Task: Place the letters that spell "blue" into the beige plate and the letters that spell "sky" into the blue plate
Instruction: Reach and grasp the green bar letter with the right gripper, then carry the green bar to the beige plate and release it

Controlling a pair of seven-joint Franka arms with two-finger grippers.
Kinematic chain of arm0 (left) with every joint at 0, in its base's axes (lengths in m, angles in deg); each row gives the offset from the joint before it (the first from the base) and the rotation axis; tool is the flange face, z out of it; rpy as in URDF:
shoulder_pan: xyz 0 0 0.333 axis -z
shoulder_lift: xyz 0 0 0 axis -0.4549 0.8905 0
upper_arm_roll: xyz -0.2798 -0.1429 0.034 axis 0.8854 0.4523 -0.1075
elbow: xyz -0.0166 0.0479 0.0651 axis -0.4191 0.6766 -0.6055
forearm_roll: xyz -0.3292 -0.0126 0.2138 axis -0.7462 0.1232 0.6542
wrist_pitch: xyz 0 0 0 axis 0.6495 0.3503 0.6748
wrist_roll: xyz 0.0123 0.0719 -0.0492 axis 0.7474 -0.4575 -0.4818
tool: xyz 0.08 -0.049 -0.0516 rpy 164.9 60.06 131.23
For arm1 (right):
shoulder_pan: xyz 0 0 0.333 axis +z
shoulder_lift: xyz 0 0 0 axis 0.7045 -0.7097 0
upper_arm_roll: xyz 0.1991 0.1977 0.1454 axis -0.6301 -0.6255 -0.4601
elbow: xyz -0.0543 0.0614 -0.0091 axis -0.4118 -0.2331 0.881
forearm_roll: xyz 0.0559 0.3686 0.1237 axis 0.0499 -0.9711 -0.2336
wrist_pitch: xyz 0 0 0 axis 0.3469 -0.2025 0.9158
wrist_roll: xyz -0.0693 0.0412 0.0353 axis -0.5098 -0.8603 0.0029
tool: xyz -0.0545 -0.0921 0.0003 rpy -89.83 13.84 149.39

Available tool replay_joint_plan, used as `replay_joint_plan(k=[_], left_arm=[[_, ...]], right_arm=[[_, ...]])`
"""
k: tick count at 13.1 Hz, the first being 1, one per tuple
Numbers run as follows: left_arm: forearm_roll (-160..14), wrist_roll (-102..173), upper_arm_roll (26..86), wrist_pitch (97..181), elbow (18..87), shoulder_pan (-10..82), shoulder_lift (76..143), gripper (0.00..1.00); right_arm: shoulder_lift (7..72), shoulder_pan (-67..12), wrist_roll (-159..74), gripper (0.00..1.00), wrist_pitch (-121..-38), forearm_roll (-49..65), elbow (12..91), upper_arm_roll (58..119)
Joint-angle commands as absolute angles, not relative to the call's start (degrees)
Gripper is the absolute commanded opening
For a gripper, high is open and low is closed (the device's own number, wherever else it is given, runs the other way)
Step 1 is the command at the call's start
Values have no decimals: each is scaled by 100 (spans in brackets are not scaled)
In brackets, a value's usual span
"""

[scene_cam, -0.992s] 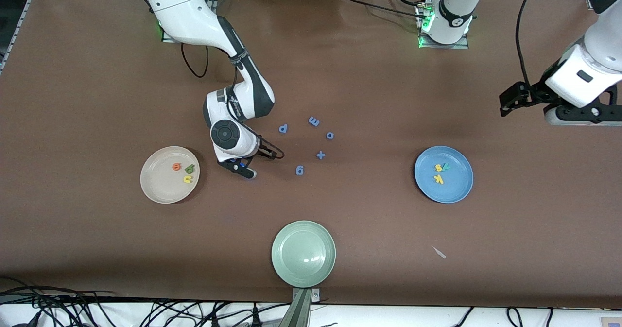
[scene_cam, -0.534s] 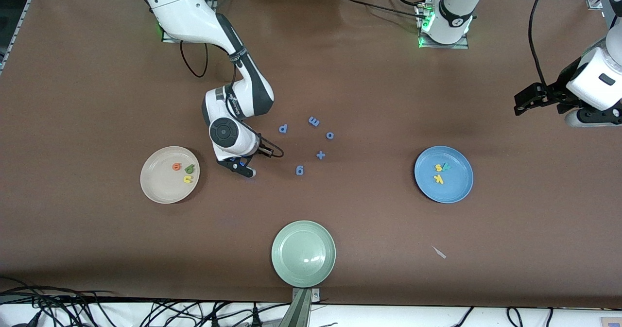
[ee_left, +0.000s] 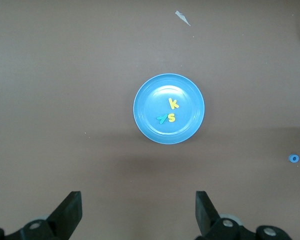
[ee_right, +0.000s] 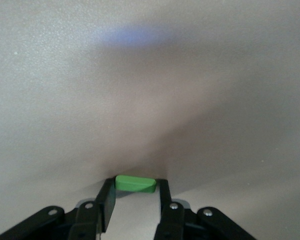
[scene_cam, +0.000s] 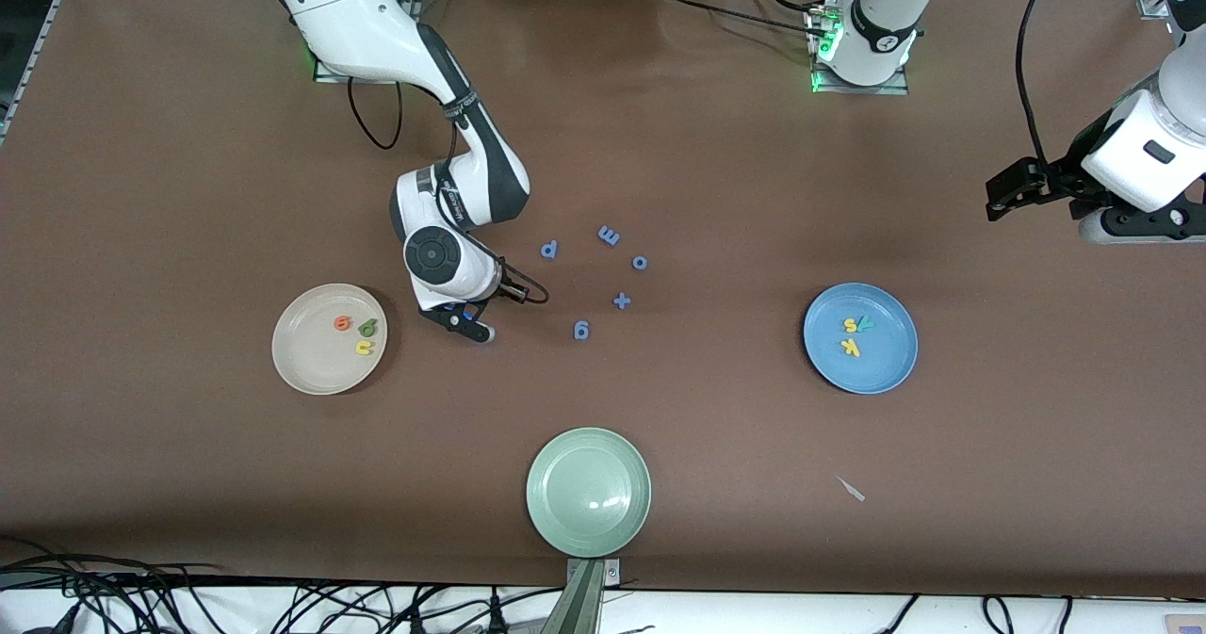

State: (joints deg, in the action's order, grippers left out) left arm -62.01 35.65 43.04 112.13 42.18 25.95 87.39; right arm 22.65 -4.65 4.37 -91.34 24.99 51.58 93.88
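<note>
My right gripper is down at the table beside the beige plate, shut on the thin green "l", which spans its fingertips. In that plate lie the orange "e", green "b" and yellow "u". The blue plate holds the yellow "s", teal "y" and yellow "k". My left gripper hangs open and empty, high over the left arm's end of the table.
Several all-blue letters lie mid-table: a "p", an "m", an "o", a "+" and a "9". A pale green plate sits near the front edge. A small pale scrap lies nearer the camera than the blue plate.
The right gripper's fingers have closed onto the green "l". The left arm has drawn back toward its end of the table.
</note>
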Motion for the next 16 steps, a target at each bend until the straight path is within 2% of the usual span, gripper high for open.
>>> replay_joint_plan(k=[1, 3, 5, 9, 10, 11, 16], left_arm=[[-6295, 3656, 4323, 11186, 4125, 2600, 8691, 100], [-6295, 3656, 4349, 11194, 4080, 2592, 8734, 100], [-6313, 3656, 4349, 11186, 4062, 2592, 8735, 100], [-6313, 3656, 4358, 11194, 4054, 2600, 8735, 100], [-6313, 3647, 4358, 11186, 4054, 2600, 8735, 100], [-6313, 3647, 4358, 11194, 4054, 2600, 8735, 100], [-6339, 3656, 4358, 11186, 4054, 2592, 8735, 100]], right_arm=[[2403, -418, 370, 41, -9182, 2490, 5401, 9435], [2402, -419, 370, 38, -9191, 2490, 5401, 9435], [2403, -419, 361, 27, -9191, 2490, 5392, 9435], [2403, -419, 194, 24, -9164, 2490, 5393, 9505], [2403, -419, 142, 11, -9164, 2490, 5401, 9514], [2403, -419, 106, 1, -9164, 2490, 5393, 9514], [2525, -419, -59, 0, -9121, 2490, 5392, 9627]])
